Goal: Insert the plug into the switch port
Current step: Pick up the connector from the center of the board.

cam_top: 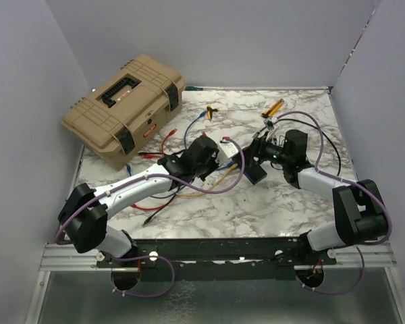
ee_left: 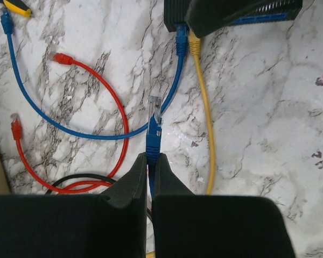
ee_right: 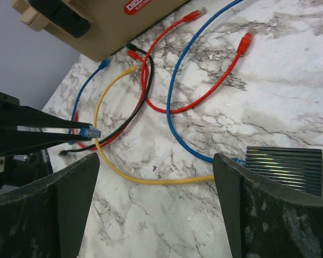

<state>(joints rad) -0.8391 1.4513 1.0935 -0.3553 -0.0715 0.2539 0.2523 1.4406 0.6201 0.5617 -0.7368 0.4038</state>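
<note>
Left gripper (ee_left: 152, 159) has its jaws pinched together on a blue cable (ee_left: 152, 141), just behind the plug (ee_left: 155, 107). The plug is a clear, boxy tip on a blue boot, and it sticks straight out ahead of the fingers. It looks lifted off the marble table (cam_top: 256, 202).

In the left wrist view the plug points toward a black block (ee_right: 285, 167) and is well short of it. That ribbed block already has another blue lead and a yellow cable (ee_left: 204, 107) running into its edge. Red cables (ee_left: 116, 102) loop across the marble beside the plug.

Right gripper (ee_right: 156, 161) has its jaws wide apart with nothing between them, and it hangs near the block.

From above, the switch (cam_top: 227, 146) is the small dark block on the table under the right gripper's fingers. Its port is too small to make out. The tan toolbox (cam_top: 121, 108) sits well apart at the far left.
</note>
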